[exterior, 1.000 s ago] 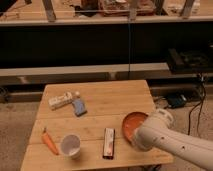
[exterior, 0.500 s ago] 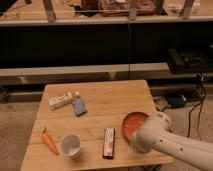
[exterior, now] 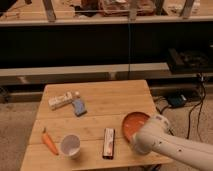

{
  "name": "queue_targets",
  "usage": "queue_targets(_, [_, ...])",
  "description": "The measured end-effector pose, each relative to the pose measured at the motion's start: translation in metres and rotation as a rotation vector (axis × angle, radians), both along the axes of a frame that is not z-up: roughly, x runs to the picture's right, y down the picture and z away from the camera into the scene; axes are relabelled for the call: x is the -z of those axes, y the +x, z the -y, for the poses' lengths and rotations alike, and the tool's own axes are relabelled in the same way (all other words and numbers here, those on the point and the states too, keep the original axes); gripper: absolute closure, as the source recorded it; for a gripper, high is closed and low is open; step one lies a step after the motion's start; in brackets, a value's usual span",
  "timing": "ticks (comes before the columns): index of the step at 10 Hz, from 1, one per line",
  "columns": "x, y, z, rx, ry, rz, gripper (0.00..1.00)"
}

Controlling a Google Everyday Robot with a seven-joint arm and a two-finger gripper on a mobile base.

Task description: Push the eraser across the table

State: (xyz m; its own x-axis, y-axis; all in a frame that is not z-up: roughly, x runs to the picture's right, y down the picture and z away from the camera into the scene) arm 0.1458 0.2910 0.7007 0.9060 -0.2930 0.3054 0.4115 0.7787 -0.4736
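Camera view: the eraser [exterior: 109,143] lies near the front edge of the table [exterior: 110,102], long axis pointing away from the viewer, exactly where it lay 1 second ago. Just left of it stands 1 white cup [exterior: 70,145], then 1 carrot [exterior: 49,142]; to its right, an orange bowl [exterior: 135,125]. The white arm [exterior: 170,147] has lowered slightly over the bowl, without touching the eraser. The gripper [exterior: 138,146] sits at the arm's leading end; its opening cannot be judged. No push has begun.
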Motion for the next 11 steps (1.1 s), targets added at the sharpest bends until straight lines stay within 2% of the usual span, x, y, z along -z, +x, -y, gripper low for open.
queue_targets(11, [-0.028, -0.008, -0.014, 0.036, -0.004, 0.033, 0.95])
